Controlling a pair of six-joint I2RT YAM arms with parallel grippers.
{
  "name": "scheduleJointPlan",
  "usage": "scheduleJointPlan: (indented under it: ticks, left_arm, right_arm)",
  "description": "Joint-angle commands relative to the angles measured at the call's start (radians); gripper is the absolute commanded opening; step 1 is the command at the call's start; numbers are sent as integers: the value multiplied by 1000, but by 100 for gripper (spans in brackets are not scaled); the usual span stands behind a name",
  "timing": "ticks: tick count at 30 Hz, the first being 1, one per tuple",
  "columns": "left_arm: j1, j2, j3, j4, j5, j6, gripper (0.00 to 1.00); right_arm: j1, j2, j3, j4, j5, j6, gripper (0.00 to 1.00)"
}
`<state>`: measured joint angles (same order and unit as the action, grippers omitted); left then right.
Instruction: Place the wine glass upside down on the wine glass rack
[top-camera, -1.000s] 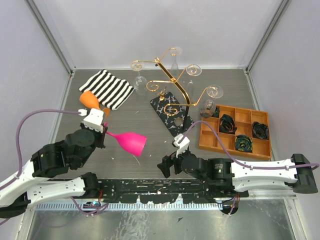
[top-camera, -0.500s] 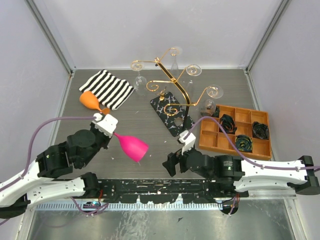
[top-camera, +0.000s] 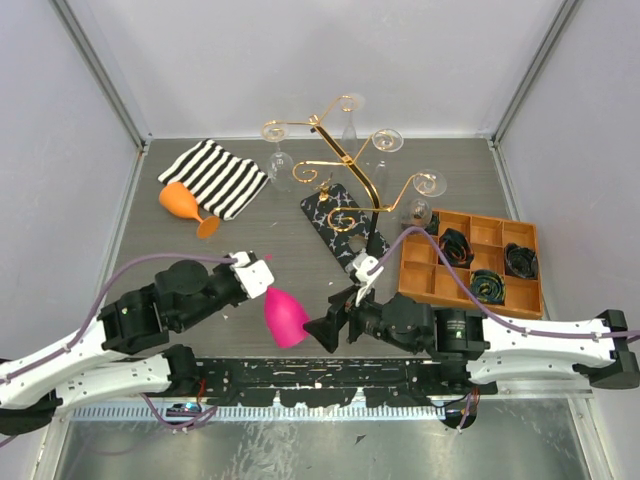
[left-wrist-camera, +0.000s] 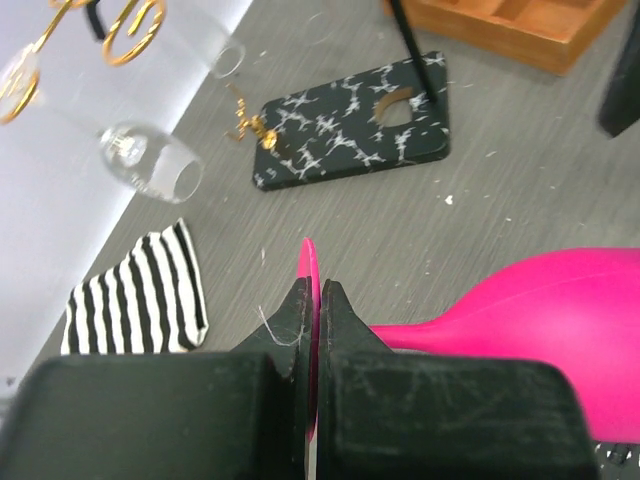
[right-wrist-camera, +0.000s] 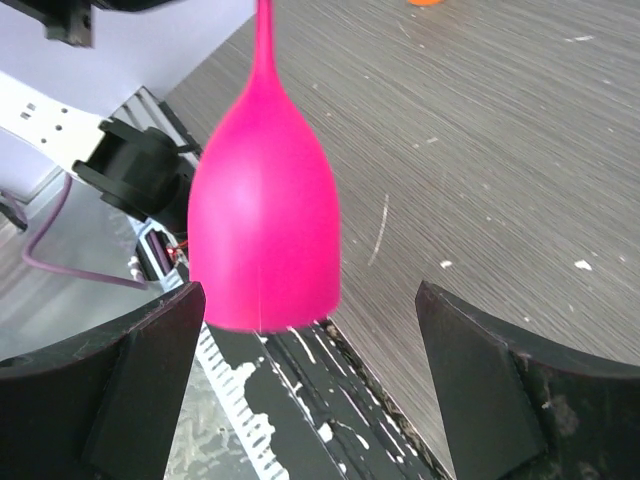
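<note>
The wine glass (top-camera: 283, 315) is showing opaque magenta, a tulip bowl on a thin stem; the left gripper (left-wrist-camera: 313, 305) is pinching its foot, jaws pressed onto the disc; the long axis is running from that grip toward the near edge, rim leading and dipping low; it is hanging between the arms, well apart from the wine glass rack (top-camera: 335, 225); the right gripper (top-camera: 328, 325) is gaping wide beside the bowl; the foot is showing only as an edge-on sliver.

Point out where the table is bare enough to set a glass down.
Bare table lies between the striped cloth and the black base, and behind the tray. Crowded: under the gold rack and at the front, around the pink glass.
</note>
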<state>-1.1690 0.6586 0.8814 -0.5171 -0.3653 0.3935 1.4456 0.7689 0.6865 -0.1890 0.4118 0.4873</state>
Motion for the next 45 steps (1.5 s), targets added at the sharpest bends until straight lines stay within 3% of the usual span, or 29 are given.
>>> scheduleJointPlan:
  ticks: [1, 9, 11, 13, 20, 27, 30, 37, 42, 45]
  left_arm:
    - [-4, 14, -14, 106, 175, 84, 0]
    - [-6, 21, -13, 112, 306, 152, 0]
    - [-6, 18, -18, 95, 361, 182, 5]
    - [-6, 9, -19, 62, 427, 230, 0]
    - [-6, -68, -41, -20, 671, 378, 0]
    - [-6, -88, -73, 38, 784, 340, 0]
    - [-6, -69, -74, 35, 792, 336, 0]
    - [-6, -40, -86, 71, 810, 326, 0]
    - [-6, -28, -78, 67, 815, 318, 0]
    - [-5, -30, -85, 73, 816, 316, 0]
  right_arm:
    - [1, 53, 45, 171, -64, -40, 92]
    - [1, 96, 19, 259, -35, 52, 91]
    - [1, 89, 8, 279, -43, 36, 91]
    - [0, 69, 0, 287, -58, -1, 90]
    - [1, -60, -122, 356, -32, -281, 86]
    - [1, -168, -362, 751, -203, -806, 76]
    - [0, -166, -398, 873, -271, -960, 70]
    - [0, -41, -345, 924, -316, -1045, 64]
    - [0, 35, -314, 962, -337, -1052, 52]
    - [1, 62, -306, 982, -344, -1065, 50]
